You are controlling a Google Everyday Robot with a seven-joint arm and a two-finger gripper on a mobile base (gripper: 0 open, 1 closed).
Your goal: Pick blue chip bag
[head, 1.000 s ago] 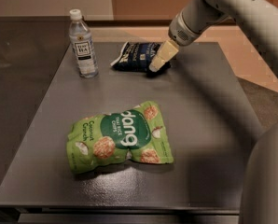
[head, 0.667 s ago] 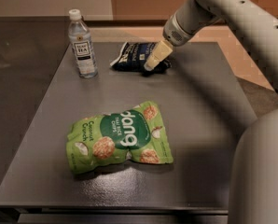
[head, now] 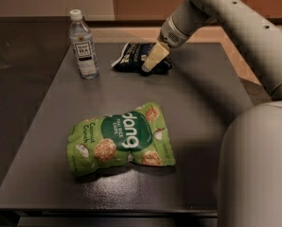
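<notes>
The blue chip bag (head: pixel 129 56) is small, dark navy with white lettering, and lies at the far side of the dark table (head: pixel 202 103). My gripper (head: pixel 148 67) reaches down from the upper right on the pale arm. Its cream tip sits over the right half of the bag, at or just above its surface, and hides part of it. The larger bright green "dang" bag (head: pixel 119 138) lies flat near the table's middle front, well apart from the gripper.
A clear water bottle (head: pixel 84 46) with a white cap stands upright left of the blue bag. My pale arm (head: pixel 235 18) crosses the upper right. A large pale part of the robot (head: pixel 254 169) fills the lower right corner.
The gripper has moved a little to the left, further over the blue chip bag. The bag, the bottle and the green bag have not moved.
</notes>
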